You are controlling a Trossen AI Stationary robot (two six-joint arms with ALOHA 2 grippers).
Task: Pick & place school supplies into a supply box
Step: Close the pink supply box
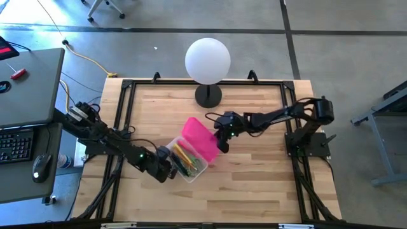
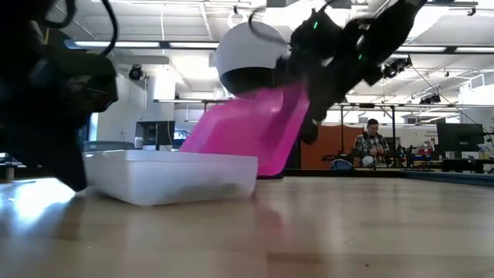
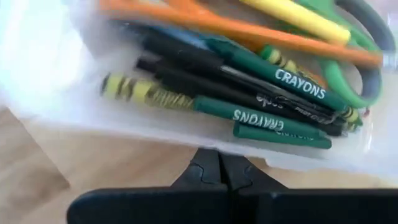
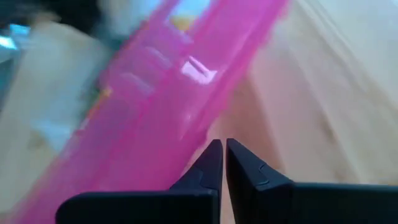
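Tipping on its hinge beside the box [image 1: 189,166], the stiff, light pink lid [image 1: 200,139] suits an edge push from the clenched right hand [image 1: 222,144]; left hand [image 1: 166,170] clenched too.

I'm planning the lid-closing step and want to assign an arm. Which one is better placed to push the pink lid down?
Probably the right. The right gripper sits at the raised pink lid, fingers together. The left gripper is at the clear box's opposite end, beside the crayons.

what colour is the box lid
Bright pink; the lid shows best in the low view, tilted open above the clear box.
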